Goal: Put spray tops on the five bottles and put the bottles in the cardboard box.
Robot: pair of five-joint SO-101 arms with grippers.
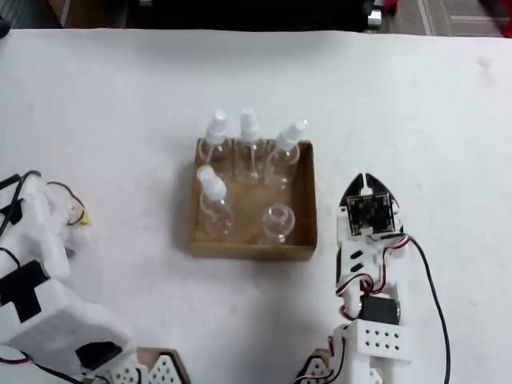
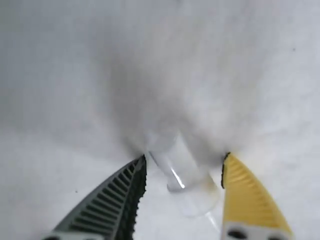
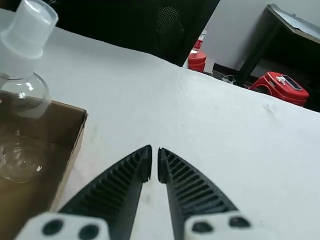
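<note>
Cardboard box (image 1: 308, 200): middle of the counter (image 1: 416, 104), holding five bottles.
Capped bottles (image 1: 214, 204): four, three along the far wall, one near left.
Open bottle (image 1: 278, 222): near right corner, topless.
Left gripper (image 2: 184, 159): fingers spread around a clear spray top (image 2: 187, 182) on the counter.
Right gripper (image 3: 155, 162): closed, empty, just right of the box.

The high view looks straight down on the table (image 1: 416, 104), with the cardboard box (image 1: 308, 192) at its centre and both arms at the near edge. The left wrist view hangs very close over the table, facing down past the left fingers (image 2: 117, 200). The right wrist view sits low and faces the far edge past the right fingers (image 3: 127, 182). It shares the box's right wall with the high view.
</note>
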